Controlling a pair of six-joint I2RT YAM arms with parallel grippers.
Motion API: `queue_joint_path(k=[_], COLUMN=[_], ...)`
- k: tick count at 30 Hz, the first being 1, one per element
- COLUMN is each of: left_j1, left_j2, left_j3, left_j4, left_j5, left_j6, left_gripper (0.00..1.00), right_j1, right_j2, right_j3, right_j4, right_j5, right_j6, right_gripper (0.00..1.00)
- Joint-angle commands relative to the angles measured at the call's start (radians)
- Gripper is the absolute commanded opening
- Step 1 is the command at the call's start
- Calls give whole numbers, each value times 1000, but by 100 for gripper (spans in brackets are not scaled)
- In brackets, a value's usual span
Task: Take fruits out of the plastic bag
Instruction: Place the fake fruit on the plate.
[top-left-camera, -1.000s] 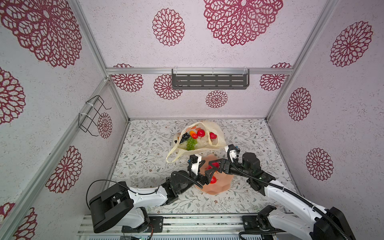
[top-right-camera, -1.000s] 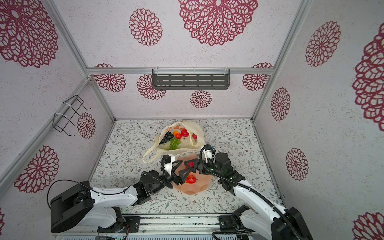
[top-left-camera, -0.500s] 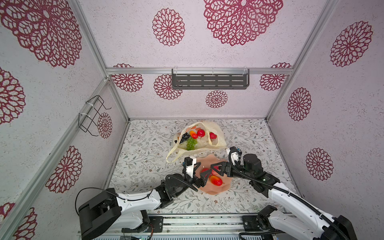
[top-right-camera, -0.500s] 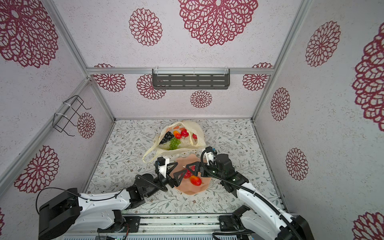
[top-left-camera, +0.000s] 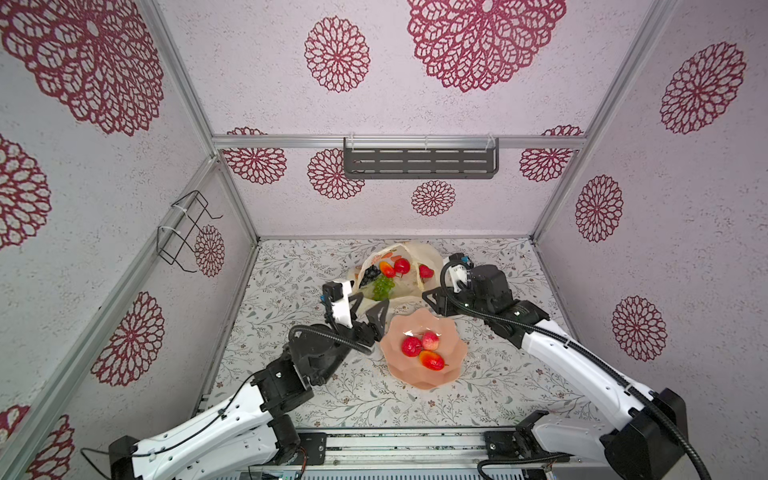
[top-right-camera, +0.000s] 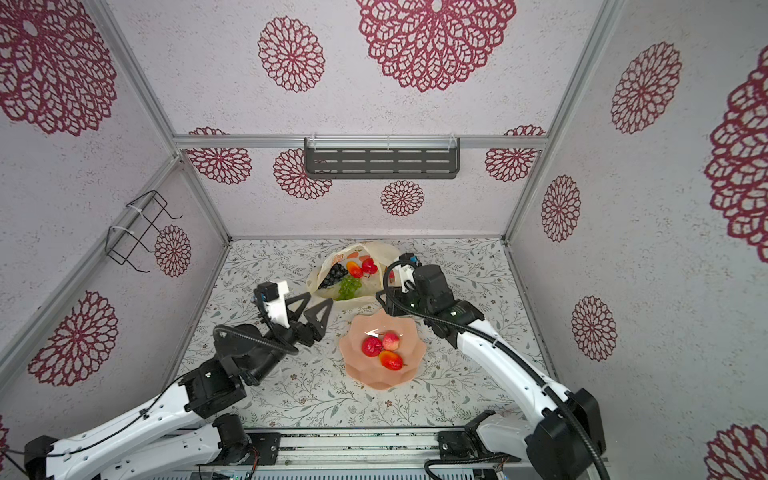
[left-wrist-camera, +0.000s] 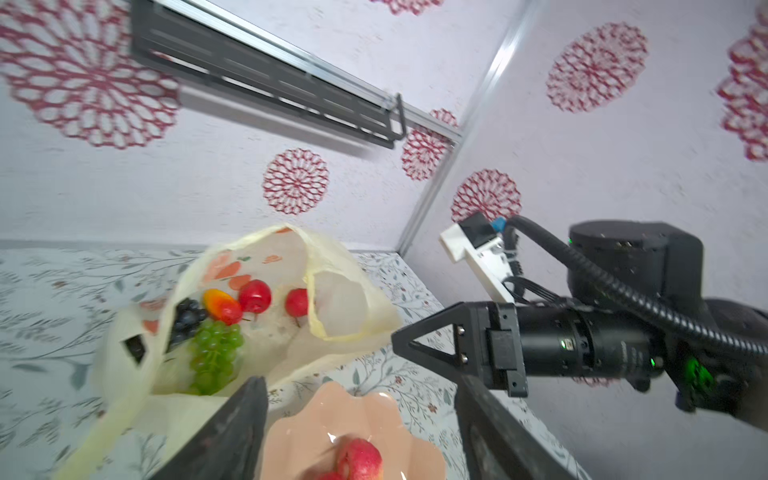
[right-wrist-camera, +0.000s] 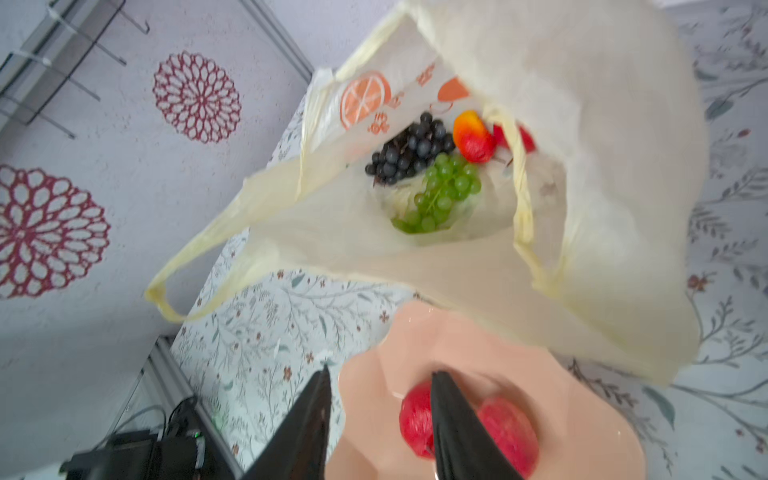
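Bowl (top-left-camera: 451, 340), peach, scalloped, lower centre of frame on floral desk (top-left-camera: 291, 291). It holds round red fruit (top-left-camera: 411, 345), pinkish fruit (top-left-camera: 431, 340) and red-yellow mango (top-left-camera: 432, 360). Left fingers (left-wrist-camera: 232, 432) just left of bowl, spread wide, empty. Right fingers (right-wrist-camera: 457, 432) at bowl's far rim, narrower gap, nothing between. Plastic bag (top-left-camera: 424, 251) just behind bowl, centre of frame, mouth open. Inside it: dark grapes (top-left-camera: 371, 273), green grapes (top-left-camera: 383, 286), second mango (top-left-camera: 387, 269), red apple shape (top-left-camera: 402, 266), strawberry (top-left-camera: 426, 272).

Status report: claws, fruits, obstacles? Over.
Left claw, right claw open, empty. Three fruits in pink bowl, five in plastic bag. Bag handle crosses the mouth.
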Motion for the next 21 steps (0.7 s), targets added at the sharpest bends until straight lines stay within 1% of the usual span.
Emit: queue_joint_path(k=[1, 4, 6, 8, 10, 14, 17, 19, 21], left_j1=[126, 250, 311, 351, 367, 392, 424, 444, 463], left_j2=[-7, -3, 6, 13, 12, 12, 22, 37, 62], left_j3=[83, 127, 134, 132, 114, 56, -3, -35, -67], left_j4=[-443, -535, -564, -579, -584, -541, -436, -376, -319], left_j5=[21, 163, 251, 322, 360, 395, 455, 486, 526], left_j6=[-201, -268, -306, -327, -338, -342, -348, -357, -357], left_gripper=[78, 80, 80, 81, 81, 82, 80, 77, 71], right_j1=[27, 59, 76, 86, 94, 110, 122, 130, 140], right_j2=[103, 243, 345, 440, 524, 620, 668, 692, 714], right_j3=[164, 326, 439, 542, 621, 678, 686, 681, 675], right_j4=[-40, -68, -112, -165, -199, -199, -181, -169, -161], right_j5=[122, 151, 148, 136, 108, 53, 12, -13, -37], right_j6=[-113, -172, -203, -216, -220, -212, -198, -184, -171], right_gripper=[43, 45, 47, 50, 53, 54, 53, 53, 53])
